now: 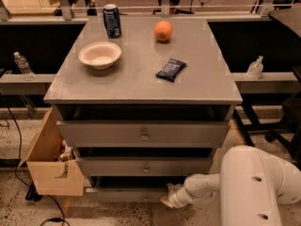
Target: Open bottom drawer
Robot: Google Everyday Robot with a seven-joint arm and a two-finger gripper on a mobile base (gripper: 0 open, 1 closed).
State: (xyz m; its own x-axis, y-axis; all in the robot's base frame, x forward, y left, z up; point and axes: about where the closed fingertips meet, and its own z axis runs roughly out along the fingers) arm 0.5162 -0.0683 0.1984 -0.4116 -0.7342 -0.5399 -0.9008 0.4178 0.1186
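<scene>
- The pincer (170, 200) is sitting low at the right end of the bottom drawer (122, 195), close against its front panel; whether it is spread or pressed together cannot be told
- The bottom drawer is lying lowest in the grey cabinet (225, 113), just above the speckled floor (117, 216), under the middle drawer (113, 166) and the taller top drawer (103, 134)
- The white arm (254, 187) is reaching in from the lower right, its bulky housing filling that corner and hiding the cabinet's lower right side
- An open cardboard box (51, 175) is leaning beside the cabinet's left side, its corner just beside the bottom drawer's left end
- A black cable (18, 171) is trailing across the floor by the box
- On the worktop (141, 86) a blue can (112, 20) and an orange (163, 31) are standing at the back, a white bowl (99, 55) at the left and a dark packet (171, 69) near the middle, all apart
- A clear bottle (22, 65) is standing on the left ledge and another bottle (255, 68) on the right ledge
</scene>
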